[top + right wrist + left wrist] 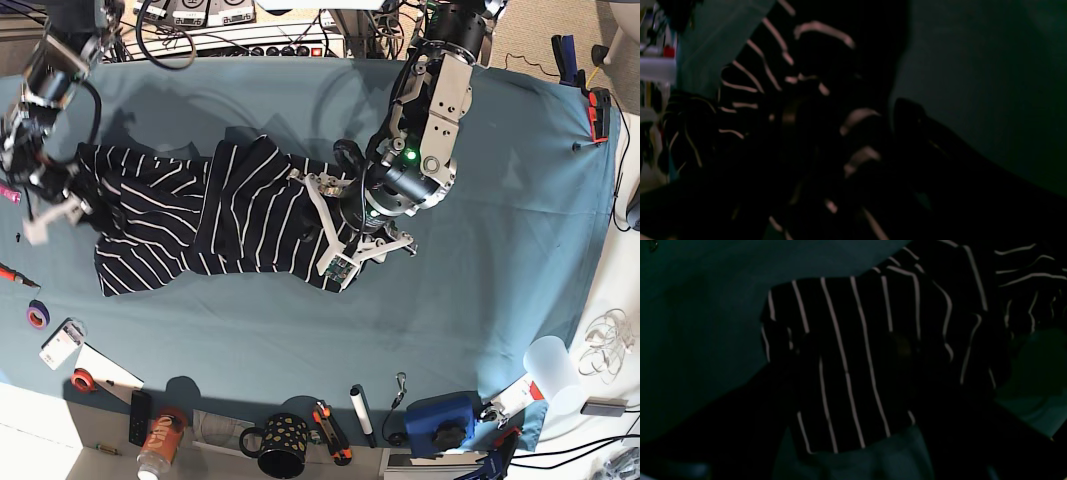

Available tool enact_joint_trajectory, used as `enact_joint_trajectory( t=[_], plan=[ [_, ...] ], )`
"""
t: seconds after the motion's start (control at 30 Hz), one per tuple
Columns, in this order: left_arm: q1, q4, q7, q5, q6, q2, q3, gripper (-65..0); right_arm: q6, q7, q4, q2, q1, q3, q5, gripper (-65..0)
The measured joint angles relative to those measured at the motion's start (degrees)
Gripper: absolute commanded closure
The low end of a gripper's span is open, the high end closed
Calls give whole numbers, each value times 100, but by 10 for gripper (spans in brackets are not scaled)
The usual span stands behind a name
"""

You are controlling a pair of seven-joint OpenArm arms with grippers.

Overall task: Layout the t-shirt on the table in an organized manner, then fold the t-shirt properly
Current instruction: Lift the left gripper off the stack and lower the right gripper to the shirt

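The dark navy t-shirt [230,215] with thin white stripes lies crumpled and partly bunched on the left half of the teal table [500,280]. My left gripper [345,250] is at the shirt's right edge. In the left wrist view, striped fabric [846,340] hangs between its dark fingers, which are part open. My right gripper [60,200] is at the shirt's left end. In the right wrist view, bunched fabric [773,66] fills the space between its fingers [907,110]. Both wrist views are very dark.
Along the front edge stand a black dotted mug [275,445], an orange can [165,435], tape rolls [38,315], a marker [360,415] and a blue tool [440,420]. A white cup [550,360] stands at the right. Cables and power strips [250,40] line the back edge.
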Motion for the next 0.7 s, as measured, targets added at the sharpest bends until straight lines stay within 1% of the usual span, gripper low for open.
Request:
enact_joint_trajectory(
  t=[0.03, 0.13, 0.3, 0.33, 0.4, 0.43, 0.53, 0.57, 0.6, 0.7],
  plan=[
    [0, 0, 0, 0, 0, 0, 0, -305, 2, -39, 0, -22, 42, -98, 13, -363],
    [0, 0, -2, 2, 0, -2, 0, -305, 4, -212, 0, -133, 79, -363, 345, -363],
    [2, 0, -50, 7, 0, 0, 0, -305, 50, -621, 55, -516, 142, -619, 551, -357],
    [0, 0, -50, 4, 0, 0, 0, -305, 50, -614, 55, -623, 153, -636, 573, -343],
    [0, 0, -44, 2, 0, 0, 0, -305, 59, -586, 55, -791, 157, -640, 595, -286],
    [0, 0, 4, 4, 0, 0, 0, -305, 76, -551, 63, -844, 155, -640, 505, -248],
    [0, 2, 221, 4, 0, 0, 0, -305, 92, -579, 94, -824, 157, -640, 411, -84],
    [2, 2, 275, 4, 0, 0, 0, -305, 87, -581, 133, -828, 157, -575, 313, -36],
    [2, 2, 299, 4, 0, 0, 0, -305, 81, -608, 186, -841, 157, -483, 177, 0],
    [2, 2, 299, 4, 0, 0, 0, -305, 52, -481, 398, -828, 96, -116, -345, 0]
  ],
)
